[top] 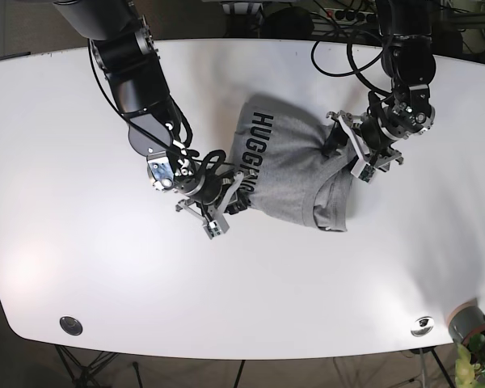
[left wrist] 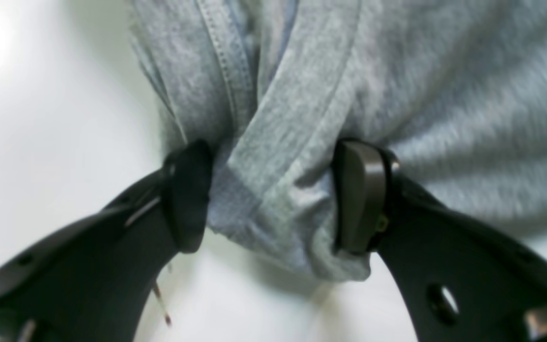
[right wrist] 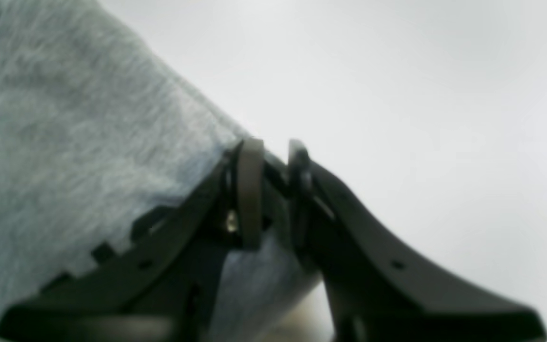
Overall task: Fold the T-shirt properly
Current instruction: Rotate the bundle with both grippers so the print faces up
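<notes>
A grey T-shirt (top: 287, 166) with black lettering lies bunched in the middle of the white table (top: 81, 242). My left gripper (top: 345, 153) is at the shirt's right side, part open around a gathered bunch of cloth; in the left wrist view the fingers (left wrist: 359, 194) clamp the gripper (left wrist: 271, 156) around folded fabric and a hem of the T-shirt (left wrist: 444, 95). My right gripper (top: 230, 196) is at the shirt's left edge, and in the right wrist view the gripper (right wrist: 271, 147) is shut on the edge of the T-shirt (right wrist: 64, 142).
Cables (top: 339, 48) hang over the table's back edge behind the left arm. Two round metal fittings (top: 70, 325) (top: 423, 325) sit near the front edge. A pot with a plant (top: 473, 331) stands off the front right corner.
</notes>
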Robot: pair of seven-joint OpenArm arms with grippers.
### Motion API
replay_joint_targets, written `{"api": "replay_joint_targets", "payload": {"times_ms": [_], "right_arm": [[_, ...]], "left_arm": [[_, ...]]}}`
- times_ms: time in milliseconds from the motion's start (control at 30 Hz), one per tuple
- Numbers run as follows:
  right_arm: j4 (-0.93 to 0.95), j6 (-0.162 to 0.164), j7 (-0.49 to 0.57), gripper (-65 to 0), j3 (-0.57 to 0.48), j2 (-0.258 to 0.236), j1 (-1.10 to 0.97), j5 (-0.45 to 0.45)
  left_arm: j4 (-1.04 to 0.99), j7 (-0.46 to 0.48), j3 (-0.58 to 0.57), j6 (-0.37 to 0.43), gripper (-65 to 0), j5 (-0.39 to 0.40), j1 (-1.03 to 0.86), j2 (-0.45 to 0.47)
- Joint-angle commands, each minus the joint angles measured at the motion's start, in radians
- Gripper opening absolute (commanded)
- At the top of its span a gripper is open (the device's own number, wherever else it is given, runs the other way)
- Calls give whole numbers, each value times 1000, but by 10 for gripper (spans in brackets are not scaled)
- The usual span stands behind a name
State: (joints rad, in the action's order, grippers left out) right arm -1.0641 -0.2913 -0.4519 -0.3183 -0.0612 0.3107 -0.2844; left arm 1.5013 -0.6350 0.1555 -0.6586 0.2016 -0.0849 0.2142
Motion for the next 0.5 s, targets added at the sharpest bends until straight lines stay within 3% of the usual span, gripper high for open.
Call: {"api": "replay_joint_targets", "payload": {"times_ms": [0, 167, 467], "right_arm": [[-64, 2, -20, -569, 40, -35, -31, 15], [-138, 0, -26, -569, 98, -39, -97, 15], [-305, 0, -26, -569, 98, -73, -259, 15]], "left_arm": [[-5, -7, -27, 4, -278, -1, 53, 9], [-87, -7, -118, 4, -278, 3, 155, 64], [-218, 7, -210, 4, -278, 2, 305, 64]]}}
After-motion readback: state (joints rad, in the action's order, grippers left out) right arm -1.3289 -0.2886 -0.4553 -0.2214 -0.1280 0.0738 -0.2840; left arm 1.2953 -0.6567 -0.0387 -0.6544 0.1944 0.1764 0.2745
